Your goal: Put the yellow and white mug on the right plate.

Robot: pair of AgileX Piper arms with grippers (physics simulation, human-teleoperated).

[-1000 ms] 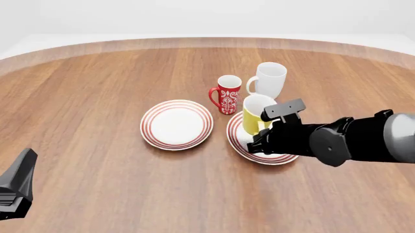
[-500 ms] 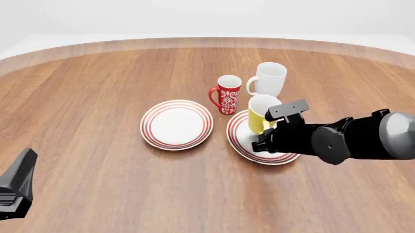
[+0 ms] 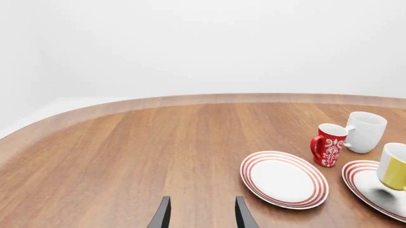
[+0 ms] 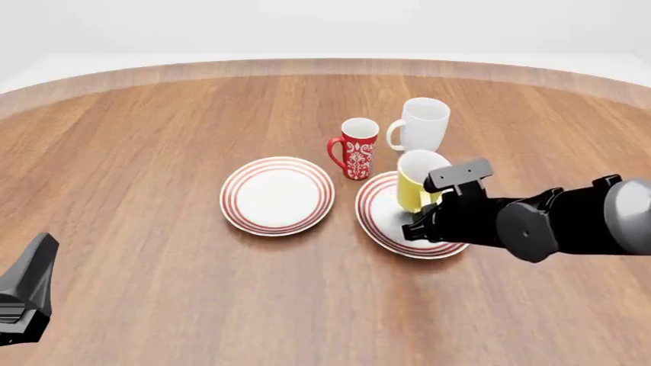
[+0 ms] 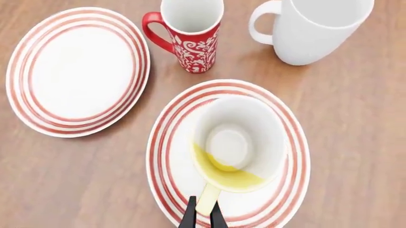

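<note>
The right hand [image 5: 202, 217] is clamped on the handle of the yellow and white mug [image 5: 238, 142], which sits upright over the right plate [image 5: 168, 156]; whether it touches is unclear. The left hand [image 3: 201, 214] is spread, holding nothing. No writing shows; the red mug [image 4: 357, 148] bears only a white pattern.

Bright, even, diffuse light throughout; no single source evident. All three views sharp edge to edge, no blur, no grain. Brown wooden tabletop [image 4: 152, 152] carries a faint broad sheen, no hard glare. Shadows soft and short: a pale grey smudge on the round white red-ringed plate [image 3: 364, 183] beneath the yellow and white mug [image 3: 394, 167]. Front view bows the tabletop's far edge.
</note>
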